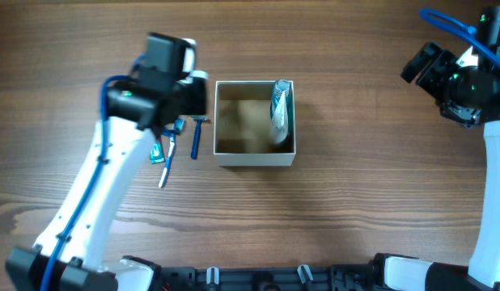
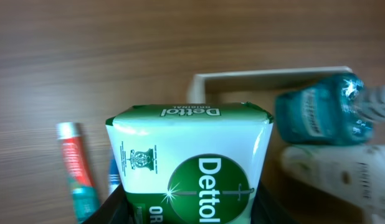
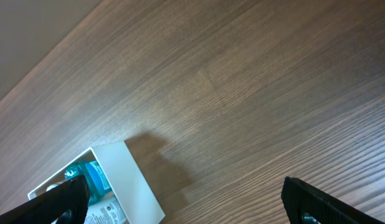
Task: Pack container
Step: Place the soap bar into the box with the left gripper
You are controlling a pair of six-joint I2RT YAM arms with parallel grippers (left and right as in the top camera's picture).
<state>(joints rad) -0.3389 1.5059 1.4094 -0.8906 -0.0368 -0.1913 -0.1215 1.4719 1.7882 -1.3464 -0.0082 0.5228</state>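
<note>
The container (image 1: 256, 156) is a square white box with a tan inside at the table's centre. A teal bottle (image 1: 281, 103) and a white tube (image 1: 279, 128) lie along its right wall. My left gripper (image 1: 193, 90) hovers just left of the box, shut on a green-and-white Dettol soap pack (image 2: 192, 165). The box corner (image 2: 267, 76) and the teal bottle (image 2: 323, 115) show in the left wrist view. My right gripper (image 1: 428, 65) is open and empty at the far right, well away from the box (image 3: 133, 180).
A blue razor (image 1: 196, 137), a toothbrush (image 1: 167, 166) and a small tube lie on the table left of the box. A red-and-teal tube (image 2: 76, 171) shows in the left wrist view. Wood table surface all round.
</note>
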